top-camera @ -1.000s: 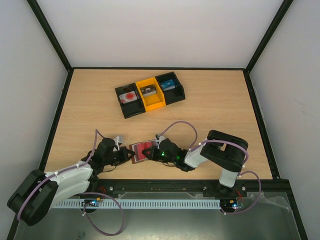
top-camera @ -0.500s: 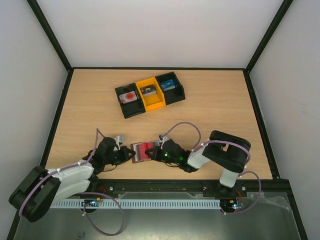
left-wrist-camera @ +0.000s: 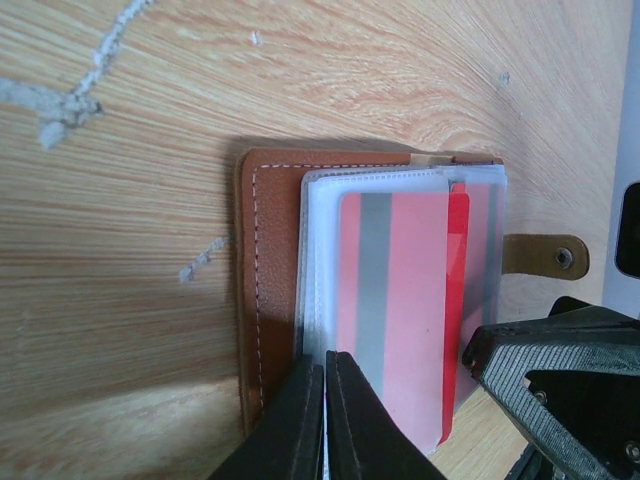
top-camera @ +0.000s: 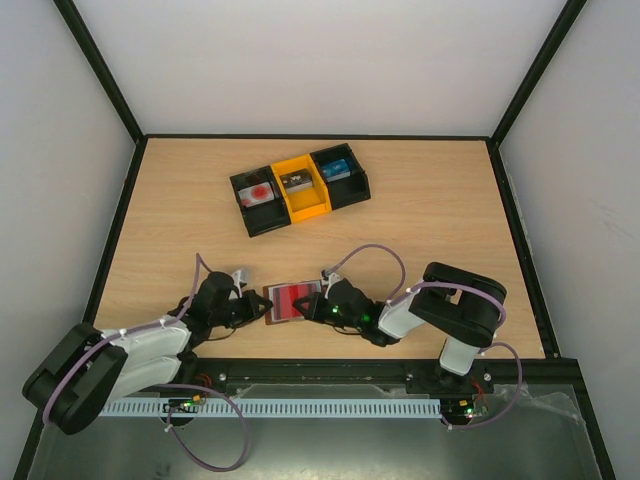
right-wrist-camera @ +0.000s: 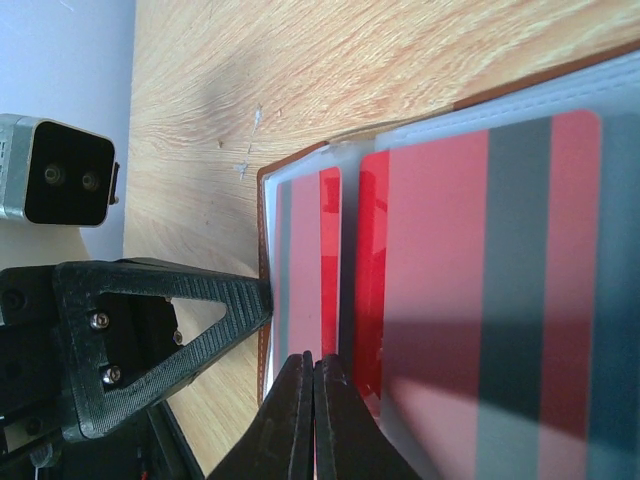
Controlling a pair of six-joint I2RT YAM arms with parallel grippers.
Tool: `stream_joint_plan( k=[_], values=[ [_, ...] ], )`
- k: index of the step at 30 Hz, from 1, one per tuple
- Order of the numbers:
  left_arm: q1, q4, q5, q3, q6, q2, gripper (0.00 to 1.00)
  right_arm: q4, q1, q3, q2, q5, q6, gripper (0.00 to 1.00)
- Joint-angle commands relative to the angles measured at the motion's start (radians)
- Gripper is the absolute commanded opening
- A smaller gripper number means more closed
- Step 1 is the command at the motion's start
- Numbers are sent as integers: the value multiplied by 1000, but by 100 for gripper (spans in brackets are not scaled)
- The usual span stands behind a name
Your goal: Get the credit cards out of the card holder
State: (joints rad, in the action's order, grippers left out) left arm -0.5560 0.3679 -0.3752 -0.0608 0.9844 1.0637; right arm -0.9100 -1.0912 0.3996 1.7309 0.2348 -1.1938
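Down at the near edge of the counter, the card holder lies open and flat, directly between the two pincers. The left pincer has its jaws drawn together to a hairline. Its tips rest at the holder's nearest edge, where the clear sleeve meets the brown leather. Whether they nip the sleeve I cannot tell.

Just ahead of those tips and slightly to their right, a red-pink credit card with a grey stripe sits in the sleeve. The rim of a brighter red card shows along its far side.

The right pincer comes in from the opposite side, its jaws also pressed tight. Its tips point at the gap between two sleeve pages, beside a red card edge, and I cannot tell whether it grips anything.

The holder's side tab sticks out toward the right pincer. Well beyond both pincers stands a black-and-yellow tray, with a whitish card bearing a red round mark in one black end compartment.
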Motion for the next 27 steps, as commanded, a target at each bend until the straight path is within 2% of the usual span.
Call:
stream_joint_plan(
  k=[1, 8, 14, 18, 24, 27],
  values=[
    [-6, -51, 22, 6, -17, 41, 6, -27, 4, -4, -19, -29, 8, 4],
    [-9, -46, 27, 10, -13, 42, 6, 68, 5, 40, -14, -62, 32, 19],
    [-11, -39, 29, 10, -13, 52, 6, 124, 5, 66, -13, -85, 55, 22],
    [-11, -30, 27, 12, -11, 62, 6, 80, 5, 76, 26, -45, 41, 20],
    [-14, -29, 29, 14, -13, 65, 6, 31, 5, 61, 30, -31, 33, 4],
    [-14, -29, 36, 13, -14, 71, 6, 16, 5, 32, 3, -58, 32, 2]
  ],
)
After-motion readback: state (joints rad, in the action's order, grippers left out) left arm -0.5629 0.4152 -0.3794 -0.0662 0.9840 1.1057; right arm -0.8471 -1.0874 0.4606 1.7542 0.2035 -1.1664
